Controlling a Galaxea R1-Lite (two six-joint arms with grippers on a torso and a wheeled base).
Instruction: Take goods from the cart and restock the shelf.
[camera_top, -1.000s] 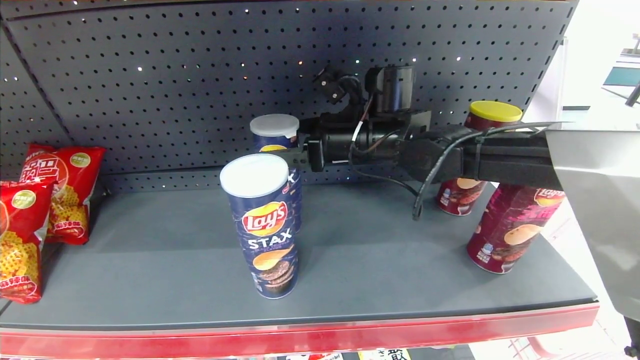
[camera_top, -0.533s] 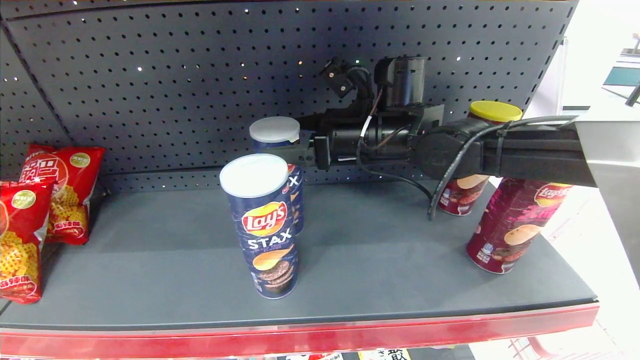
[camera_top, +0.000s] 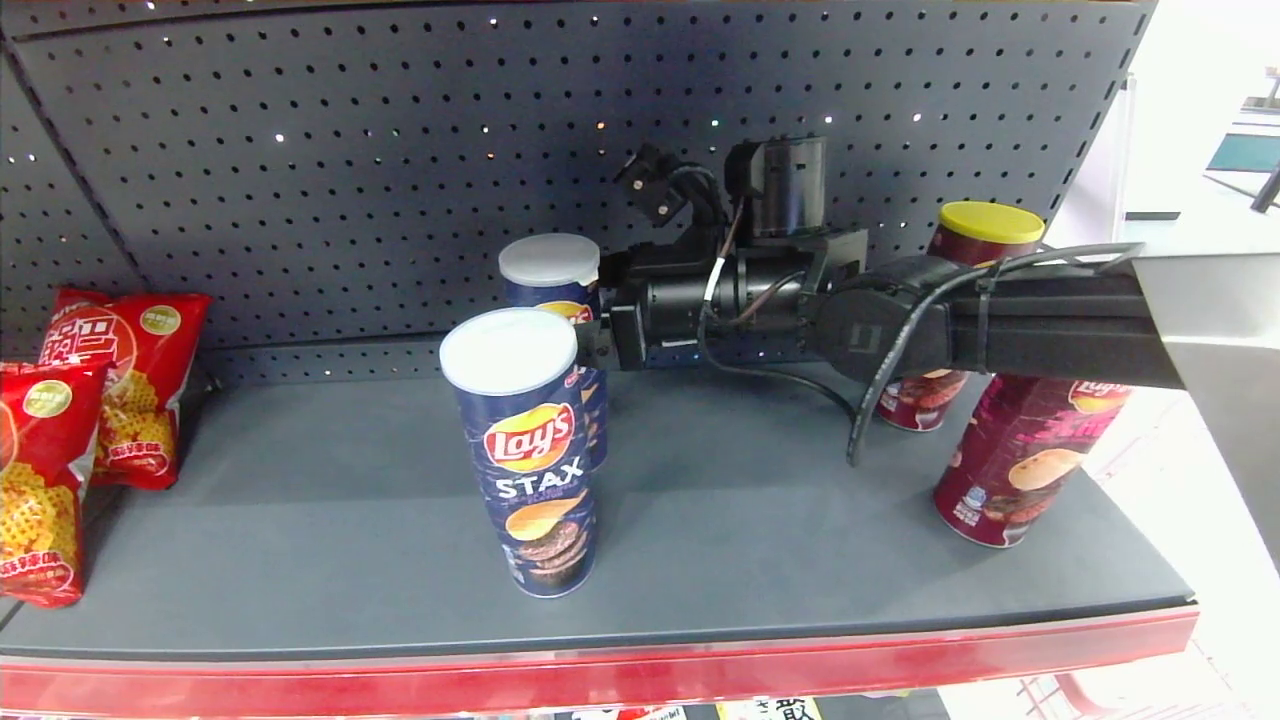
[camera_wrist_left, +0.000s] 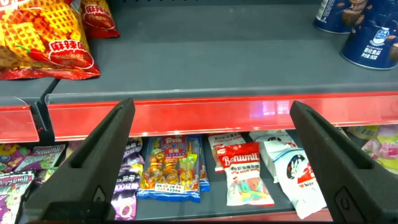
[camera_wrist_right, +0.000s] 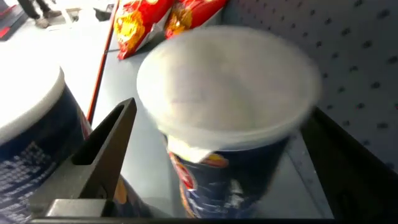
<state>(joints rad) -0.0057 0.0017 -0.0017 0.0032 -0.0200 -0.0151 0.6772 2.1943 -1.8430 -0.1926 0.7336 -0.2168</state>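
Two dark blue chip cans with white lids stand one behind the other on the grey shelf (camera_top: 750, 520). My right arm comes in from the right, and my right gripper (camera_top: 590, 345) is open around the rear blue can (camera_top: 552, 275), below its lid. In the right wrist view that rear blue can (camera_wrist_right: 230, 118) sits between the fingers of the right gripper (camera_wrist_right: 221, 115), with the front blue can (camera_wrist_right: 31, 137) beside it. The front blue can (camera_top: 528, 450) stands free. My left gripper (camera_wrist_left: 211, 155) hangs open and holds nothing, in front of the shelf's red edge (camera_wrist_left: 217, 112).
Two maroon cans stand at the right, one near the shelf's edge (camera_top: 1010, 460) and one with a yellow lid (camera_top: 990, 225) at the back under my arm. Red chip bags (camera_top: 130, 390) lean at the left. A pegboard wall closes the back. Snack packets (camera_wrist_left: 249, 174) fill the lower shelf.
The rear blue can settled slightly lower and then stayed put. My right arm drew back to the right and up, then returned left and lower around the can.
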